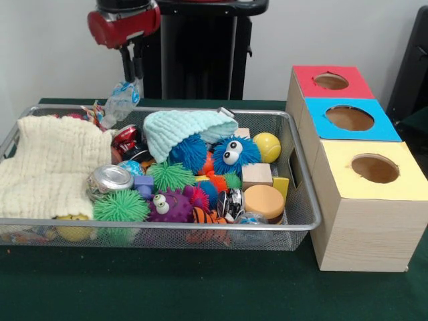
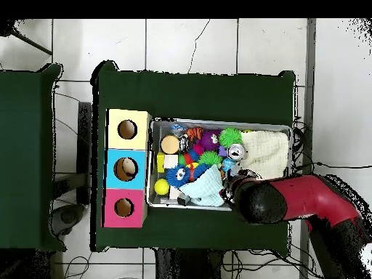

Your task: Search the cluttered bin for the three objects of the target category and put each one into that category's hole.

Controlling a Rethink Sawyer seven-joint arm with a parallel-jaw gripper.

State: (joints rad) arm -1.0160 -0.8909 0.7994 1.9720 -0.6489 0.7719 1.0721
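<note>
The silver wire-mesh bin (image 1: 302,200) sits on the green table, full of toys; it also shows in the overhead view (image 2: 218,122). My gripper (image 1: 132,72) hangs above the bin's far left edge, shut on a crinkly clear-and-blue plastic packet (image 1: 122,100) that dangles just above the rim. In the overhead view the red arm (image 2: 290,200) covers the gripper at the bin's lower right corner. Three wooden boxes with round holes stand beside the bin: red top (image 1: 332,81), blue top (image 1: 350,118), yellow top (image 1: 374,168).
In the bin lie a cream cloth (image 1: 50,164), a mint knit cloth (image 1: 184,127), a blue furry ball with eyes (image 1: 234,154), a yellow ball (image 1: 267,147), a wooden block (image 1: 257,175), a tan disc (image 1: 263,200), green spiky balls (image 1: 120,207) and a silver can (image 1: 112,178).
</note>
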